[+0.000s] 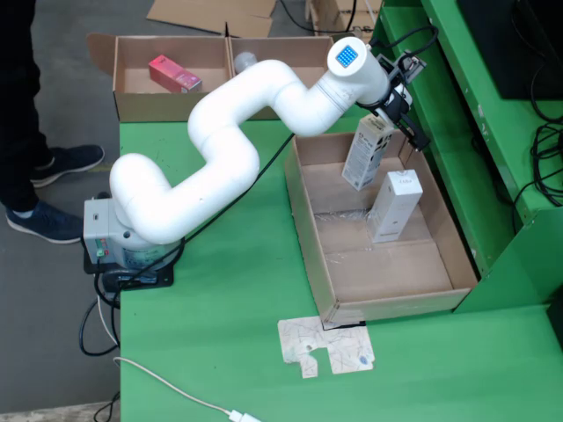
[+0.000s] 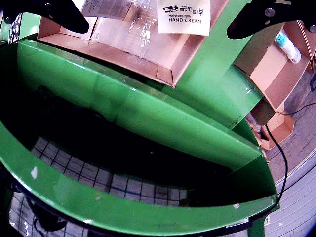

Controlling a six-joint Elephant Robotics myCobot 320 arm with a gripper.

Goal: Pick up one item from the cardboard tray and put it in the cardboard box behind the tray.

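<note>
In the fixed view, the white myCobot arm (image 1: 220,149) reaches from its base at the left edge of the green table (image 1: 229,290) to the far corner of the cardboard tray (image 1: 387,281). The black gripper (image 1: 398,110) is at the end of the arm, above that corner. Just under it stands a tall carton with a tan top (image 1: 367,151), its upper end near the gripper and its lower end on the tray floor. The gripper does not have hold of this carton, but how far the fingers stand apart I cannot tell here. Below and a little to the right of the gripper, a white box (image 1: 395,207) stands upright in the tray, near the carton but apart from it. Far to the left of the gripper, behind the table, is a cardboard box with two compartments (image 1: 132,101); a pink box (image 1: 174,74) lies in its left compartment. A flat piece of printed cardboard (image 1: 327,346) lies on the table just in front of the tray.

In the camera on the gripper, the two black fingers (image 2: 61,15) show at the top corners, wide apart (one left, one right). Between them is the tall carton, its label reading "HAND CREAM", and beside the left finger is the edge of the white box. The fingers do not press the carton.
</note>
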